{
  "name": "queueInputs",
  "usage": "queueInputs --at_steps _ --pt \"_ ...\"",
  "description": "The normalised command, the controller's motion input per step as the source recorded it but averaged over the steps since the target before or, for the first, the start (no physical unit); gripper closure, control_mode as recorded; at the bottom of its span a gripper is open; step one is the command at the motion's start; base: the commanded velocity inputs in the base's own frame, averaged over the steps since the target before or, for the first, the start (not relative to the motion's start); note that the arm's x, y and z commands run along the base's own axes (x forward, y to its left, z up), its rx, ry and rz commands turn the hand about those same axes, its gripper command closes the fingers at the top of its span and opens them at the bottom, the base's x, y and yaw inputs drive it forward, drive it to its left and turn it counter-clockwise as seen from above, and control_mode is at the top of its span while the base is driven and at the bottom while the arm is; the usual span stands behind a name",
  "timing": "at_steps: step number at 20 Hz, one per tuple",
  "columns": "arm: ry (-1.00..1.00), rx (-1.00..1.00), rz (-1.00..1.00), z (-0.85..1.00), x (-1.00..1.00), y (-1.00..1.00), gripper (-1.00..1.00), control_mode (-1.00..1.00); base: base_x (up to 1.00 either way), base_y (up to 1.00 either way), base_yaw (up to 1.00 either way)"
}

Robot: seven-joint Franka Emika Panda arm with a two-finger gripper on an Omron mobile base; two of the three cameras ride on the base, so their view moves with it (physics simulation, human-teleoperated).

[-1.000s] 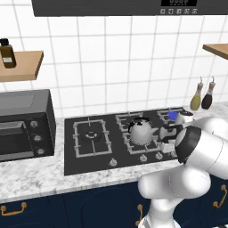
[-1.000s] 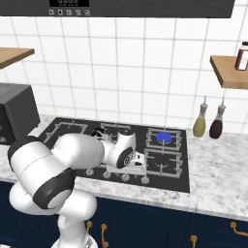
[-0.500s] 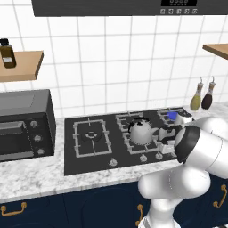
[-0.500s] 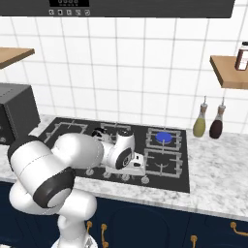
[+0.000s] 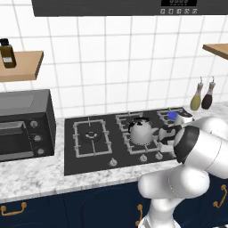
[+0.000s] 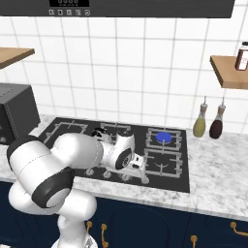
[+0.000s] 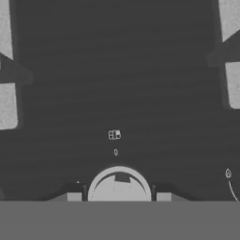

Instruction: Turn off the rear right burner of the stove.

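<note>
The stove (image 5: pixel 89 153) sits in the marble surface (image 5: pixel 40 176), and the rear right burner (image 6: pixel 163 136) is at its back right corner with its blue flame lit, so the task is not yet done. A kettle (image 5: pixel 141 132) stands on the middle grate, close beside the arm. The gripper (image 7: pixel 119 196) is low over the front edge of the stove. In the hand view a round silver knob (image 7: pixel 119 185) lies right between the two fingertips (image 7: pixel 69 197), which flank it on either side with small gaps, so the jaws are apart and seem not yet to press on it. A small burner diagram (image 7: pixel 114 135) is printed on the black glass just beyond the knob; whether it marks the rear right burner is too small to tell. The knob is likely a light, rigid part with a smooth metal rim that could slip under the pads. I judge the best hold is across its round sides, squarely centred, closing firmly before any twist. It should turn about its own axis with some stiffness; an off-centre grip could skid off. The kettle is near enough that the wrist should keep low and clear of it.
</note>
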Motion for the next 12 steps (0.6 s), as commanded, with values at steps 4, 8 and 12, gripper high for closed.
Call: queueInputs --at_steps 4,8,12 --pt "0.0 0.06 -0.56 0.0 -0.18 -0.01 1.0 -1.0 0.0 0.0 0.0" --pt "0.0 0.03 -0.67 0.0 -0.18 0.0 1.0 -1.0 0.0 0.0 0.0" --pt "0.0 0.01 -0.76 0.0 -0.18 0.0 1.0 -1.0 0.0 0.0 0.0"
